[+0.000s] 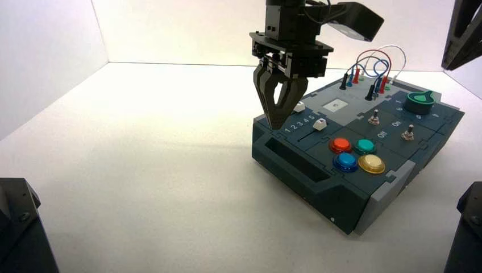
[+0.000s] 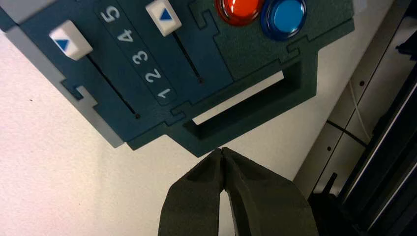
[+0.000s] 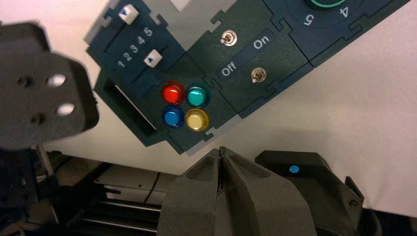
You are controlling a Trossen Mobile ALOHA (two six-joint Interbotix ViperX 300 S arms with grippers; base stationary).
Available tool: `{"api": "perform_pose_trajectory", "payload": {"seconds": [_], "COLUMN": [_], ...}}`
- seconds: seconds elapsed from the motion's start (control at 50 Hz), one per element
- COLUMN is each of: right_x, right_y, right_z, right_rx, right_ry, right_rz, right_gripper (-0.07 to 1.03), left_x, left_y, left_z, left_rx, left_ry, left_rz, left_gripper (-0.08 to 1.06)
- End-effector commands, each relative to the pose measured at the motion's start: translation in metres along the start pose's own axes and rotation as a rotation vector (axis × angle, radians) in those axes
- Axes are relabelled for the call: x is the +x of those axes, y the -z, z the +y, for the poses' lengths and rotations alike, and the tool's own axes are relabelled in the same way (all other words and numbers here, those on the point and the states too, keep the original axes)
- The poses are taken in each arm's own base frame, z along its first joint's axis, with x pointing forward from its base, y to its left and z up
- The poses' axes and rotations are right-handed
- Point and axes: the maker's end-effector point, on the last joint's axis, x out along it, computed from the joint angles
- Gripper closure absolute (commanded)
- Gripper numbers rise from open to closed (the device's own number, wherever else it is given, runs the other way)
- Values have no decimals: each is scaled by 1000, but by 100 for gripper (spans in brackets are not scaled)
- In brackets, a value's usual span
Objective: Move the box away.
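Box [image 1: 347,170] sits on the white table [image 1: 142,187], right of centre, turned at an angle: long axis runs from near-left to far-right, low front edge facing near-right. Dark teal-grey wedge. Red [image 1: 341,144], teal, blue and yellow buttons clustered near the front; two white sliders [image 2: 163,17] beside a 1–5 scale, both caps up by the 5; two toggle switches [image 3: 226,38] flanking Off/On lettering; green knob [image 1: 420,101] and looped wires [image 1: 378,62] at the far end. Recessed handle slot [image 2: 246,101] in its left side.

Left gripper [image 1: 278,116] hangs at the box's left corner, by the sliders, fingers pressed together, holding nothing. Right gripper [image 3: 222,160] hovers over the table to the right of the box, likewise closed and empty.
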Motion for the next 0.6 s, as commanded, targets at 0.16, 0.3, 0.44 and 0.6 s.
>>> {"api": "perform_pose_trajectory", "payload": {"seconds": [0.16,0.3,0.44,0.6], "right_x": [10,14,24,32], "right_y": [-1,-3,-5,-14], "right_z": [-4,-6,-7,-7], "right_rx": [12,10,5,-6], "right_ry": [38,49,57,59], "right_rz": [144,168,210,217], "right_gripper": [99,99,99,99], "left_x": [-6,-1,2,2], "left_y": [-2,-3,-3,-3], "left_z": [1,4,10,18], "left_rx": [14,19,18,4], "left_ry": [-13,-21,-21,-22], "left_rz": [-30,-42,-42,-48], "left_gripper": [101,101,101,101]}}
